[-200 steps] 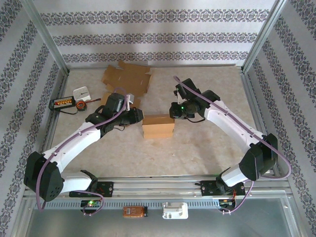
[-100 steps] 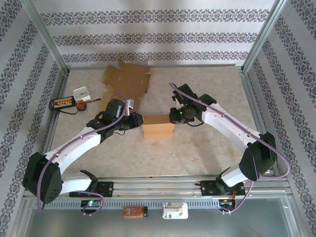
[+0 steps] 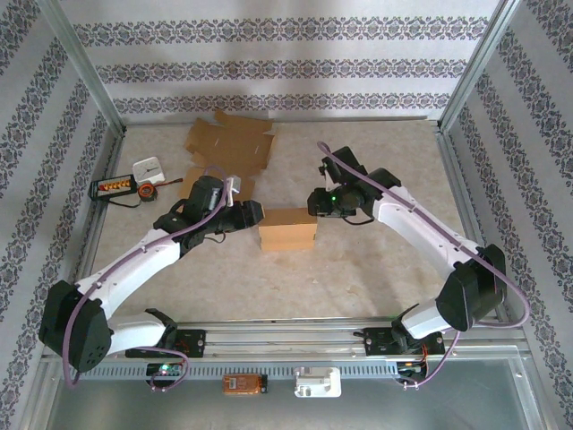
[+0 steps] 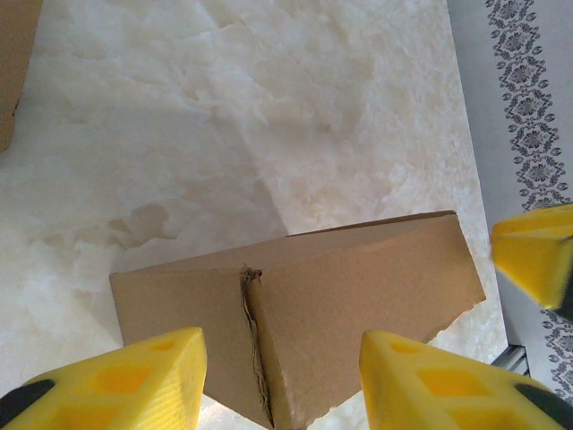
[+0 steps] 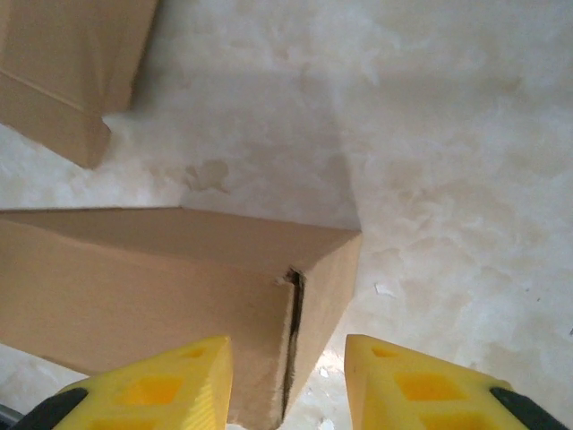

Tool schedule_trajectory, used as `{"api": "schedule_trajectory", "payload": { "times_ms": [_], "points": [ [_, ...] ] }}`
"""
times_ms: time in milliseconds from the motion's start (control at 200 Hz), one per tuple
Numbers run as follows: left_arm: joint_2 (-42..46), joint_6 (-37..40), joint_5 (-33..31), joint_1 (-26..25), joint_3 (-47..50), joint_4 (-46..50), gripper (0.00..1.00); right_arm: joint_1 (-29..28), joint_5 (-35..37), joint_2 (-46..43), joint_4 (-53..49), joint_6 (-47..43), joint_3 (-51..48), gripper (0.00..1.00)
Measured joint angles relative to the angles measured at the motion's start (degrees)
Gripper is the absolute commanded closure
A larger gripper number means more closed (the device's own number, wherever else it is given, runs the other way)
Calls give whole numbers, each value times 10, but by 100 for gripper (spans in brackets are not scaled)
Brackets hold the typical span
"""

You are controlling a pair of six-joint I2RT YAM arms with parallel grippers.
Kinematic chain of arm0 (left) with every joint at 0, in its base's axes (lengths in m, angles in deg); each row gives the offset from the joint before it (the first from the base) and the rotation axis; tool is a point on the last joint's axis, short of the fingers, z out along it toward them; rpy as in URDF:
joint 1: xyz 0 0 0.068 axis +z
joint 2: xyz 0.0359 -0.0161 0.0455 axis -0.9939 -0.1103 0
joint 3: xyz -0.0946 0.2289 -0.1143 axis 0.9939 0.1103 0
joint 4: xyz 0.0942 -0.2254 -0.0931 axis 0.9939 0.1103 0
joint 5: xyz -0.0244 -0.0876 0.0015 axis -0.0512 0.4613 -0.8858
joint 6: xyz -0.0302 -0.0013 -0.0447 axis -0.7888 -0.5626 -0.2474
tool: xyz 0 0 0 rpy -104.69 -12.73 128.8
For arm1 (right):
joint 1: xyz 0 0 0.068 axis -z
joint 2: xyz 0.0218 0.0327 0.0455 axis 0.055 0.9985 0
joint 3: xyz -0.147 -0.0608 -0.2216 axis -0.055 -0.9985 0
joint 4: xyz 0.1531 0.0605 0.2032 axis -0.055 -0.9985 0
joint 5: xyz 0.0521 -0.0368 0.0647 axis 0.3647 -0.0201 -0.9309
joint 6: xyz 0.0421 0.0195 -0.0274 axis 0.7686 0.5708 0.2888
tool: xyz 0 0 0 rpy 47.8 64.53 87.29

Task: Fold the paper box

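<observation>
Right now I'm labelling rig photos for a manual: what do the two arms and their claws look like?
The left arm and right arm have white link shells with black joints and bases. A purple cable loops along each. The claw fingers are yellow wedges with shallow moulded pockets and black bases; a small green light glows on the right wrist.

Pale marbled table [image 3: 376,269] enclosed by striped floral-patterned walls [image 3: 269,67], softly lit.
</observation>
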Motion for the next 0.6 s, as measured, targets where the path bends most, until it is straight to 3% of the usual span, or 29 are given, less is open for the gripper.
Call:
{"api": "schedule_trajectory", "payload": {
  "times_ms": [155,245,420,600],
  "points": [
    [-21,-19,40,0,25,-17,76,-7,-2,4,16,-9,-19,72],
    [-22,-21,54,0,24,-24,80,-16,12,3,16,-17,-19,73],
    [6,-21,70,-2,38,-9,80,-47,45,-21,1,-22,-29,73],
    [113,-47,71,-36,110,13,59,-96,37,-115,-17,-6,-113,66]
  ]
}}
